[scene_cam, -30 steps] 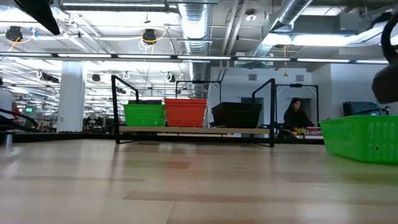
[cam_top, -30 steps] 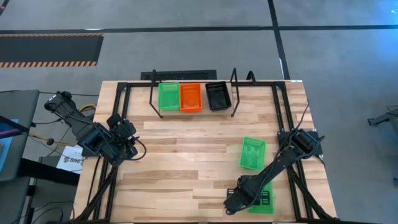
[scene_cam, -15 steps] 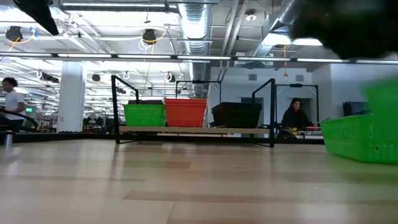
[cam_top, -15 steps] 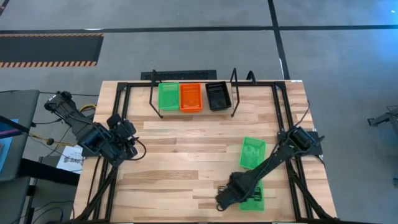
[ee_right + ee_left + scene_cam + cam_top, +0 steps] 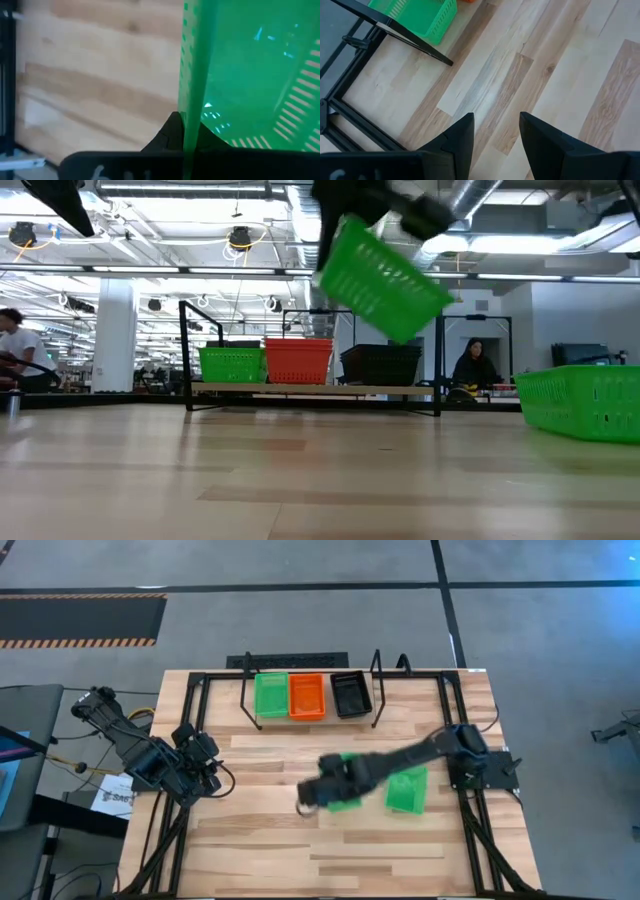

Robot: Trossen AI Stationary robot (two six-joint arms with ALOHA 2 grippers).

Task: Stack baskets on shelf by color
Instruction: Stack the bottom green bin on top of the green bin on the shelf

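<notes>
While tilted aloft, slatted green plastic basket (image 5: 383,278) clamped in right pincer (image 5: 325,792), left pincer (image 5: 495,132) released

My table (image 5: 300,850) is pale wood planks, smooth with a soft sheen. The green baskets (image 5: 406,788) are glossy slatted plastic, as are the orange one (image 5: 307,695) and the black one (image 5: 350,693). My shelf (image 5: 310,389) is a pale wooden board on a matt black metal frame.
</notes>
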